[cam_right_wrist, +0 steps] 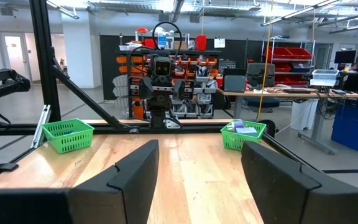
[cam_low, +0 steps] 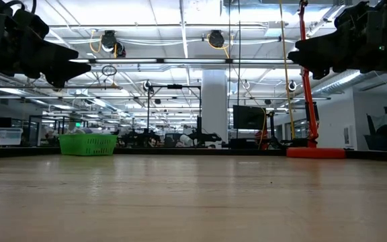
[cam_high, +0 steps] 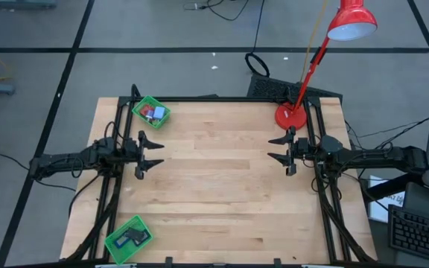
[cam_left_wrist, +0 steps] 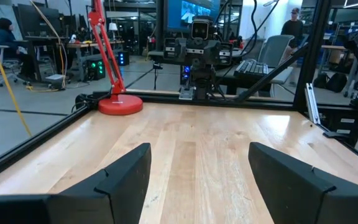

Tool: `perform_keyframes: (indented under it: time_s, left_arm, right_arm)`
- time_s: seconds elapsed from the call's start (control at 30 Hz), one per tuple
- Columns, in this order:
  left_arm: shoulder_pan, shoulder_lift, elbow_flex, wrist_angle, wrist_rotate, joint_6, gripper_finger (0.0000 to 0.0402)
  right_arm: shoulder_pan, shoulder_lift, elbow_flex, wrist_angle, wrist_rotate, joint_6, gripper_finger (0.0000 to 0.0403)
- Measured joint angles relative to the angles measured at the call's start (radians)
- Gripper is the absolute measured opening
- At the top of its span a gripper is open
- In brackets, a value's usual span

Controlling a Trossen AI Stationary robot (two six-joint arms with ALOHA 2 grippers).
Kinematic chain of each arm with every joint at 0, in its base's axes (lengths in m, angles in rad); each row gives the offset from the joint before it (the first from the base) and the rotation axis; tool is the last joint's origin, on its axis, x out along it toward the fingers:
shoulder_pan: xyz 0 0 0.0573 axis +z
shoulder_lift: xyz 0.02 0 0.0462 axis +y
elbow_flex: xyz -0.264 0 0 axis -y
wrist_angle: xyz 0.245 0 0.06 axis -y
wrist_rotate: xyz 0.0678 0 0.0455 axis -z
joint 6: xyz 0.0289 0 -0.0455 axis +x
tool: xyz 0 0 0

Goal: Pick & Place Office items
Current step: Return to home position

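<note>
Small office items, red and light-blue pieces (cam_high: pixel 152 112), lie in the green tray (cam_high: pixel 137 109) at the table's far left corner. Dark pieces (cam_high: pixel 135 237) lie in a second green tray (cam_high: pixel 118 243) at the near left corner. Both trays also show in the right wrist view, the near one (cam_right_wrist: pixel 68 134) and the far one (cam_right_wrist: pixel 243 134). My left gripper (cam_high: pixel 157 153) is open at the left edge, level above the table, holding nothing. My right gripper (cam_high: pixel 275 148) is open at the right edge, also holding nothing.
A red desk lamp stands on its round base (cam_high: pixel 290 117) at the far right corner, its shade (cam_high: pixel 351 22) beyond the table. Black frame rails (cam_high: pixel 323 193) run along the table's sides. Bare wood (cam_high: pixel 214 179) lies between the arms.
</note>
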Motion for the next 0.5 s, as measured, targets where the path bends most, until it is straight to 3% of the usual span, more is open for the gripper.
perform_keyframes:
  time_s: [0.5]
  left_arm:
    - [0.000, 0.000, 0.000, 0.000, 0.000, 0.000, 0.0272]
  right_arm:
    - [0.000, 0.000, 0.000, 0.000, 0.000, 0.000, 0.0219]
